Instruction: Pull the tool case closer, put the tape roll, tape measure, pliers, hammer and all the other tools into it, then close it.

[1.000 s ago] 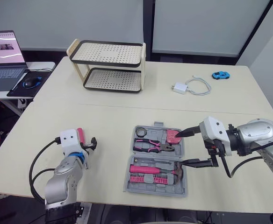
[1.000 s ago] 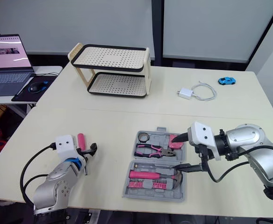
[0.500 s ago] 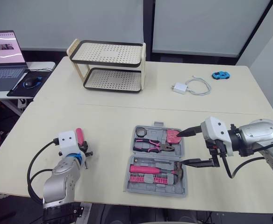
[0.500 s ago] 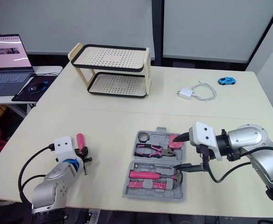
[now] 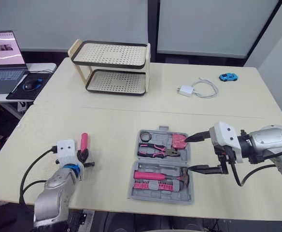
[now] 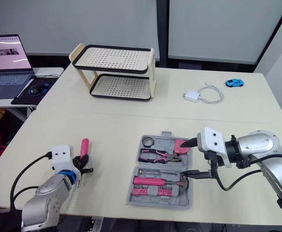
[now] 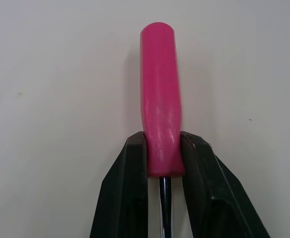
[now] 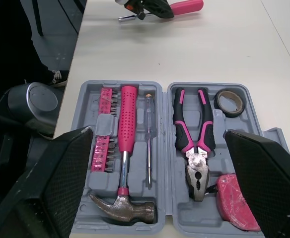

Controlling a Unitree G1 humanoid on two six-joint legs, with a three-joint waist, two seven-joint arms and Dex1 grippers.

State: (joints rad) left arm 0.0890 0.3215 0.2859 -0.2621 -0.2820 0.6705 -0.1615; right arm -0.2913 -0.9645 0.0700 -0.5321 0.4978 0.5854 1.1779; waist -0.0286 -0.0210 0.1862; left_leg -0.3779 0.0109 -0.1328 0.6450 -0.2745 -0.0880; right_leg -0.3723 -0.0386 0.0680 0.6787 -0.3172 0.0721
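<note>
While the left gripper (image 7: 162, 144) sits clamped on the screwdriver (image 7: 158, 89), the tool is well apart from the tool case (image 8: 165, 163) — out over the table (image 5: 107, 125) on the robot's left, case at centre.

Grip: both black fingers (image 7: 130, 193) pinch the base of the smooth, round pink handle, right where the thin steel shank begins. Handle points away from the wrist.

Case: grey moulded plastic, lid flat open, two halves side by side.
- far half: tape roll (image 8: 218, 99), a dark ring; pliers (image 8: 194, 163) with pink/black grips and a steel head; pink tape measure (image 8: 237, 201) in the corner nearest the right arm.
- near half: hammer (image 8: 125, 134) with dimpled pink grip and a dull steel claw head; slim clear-handled tester (image 8: 148, 134); a rack of pink bits (image 8: 104, 124).

Right gripper (image 5: 187, 154): jaws spread wide, holding nothing, tips hovering at the case's right edge — one finger near the tape measure, the other near the hammer head.

View differences: the left wrist view gives the pinch on the handle close up, which the head views leave too small to judge. The right wrist view gives each tool seated in its recess, plus the left gripper and screwdriver beyond the case. The head views give the overall layout.
</note>
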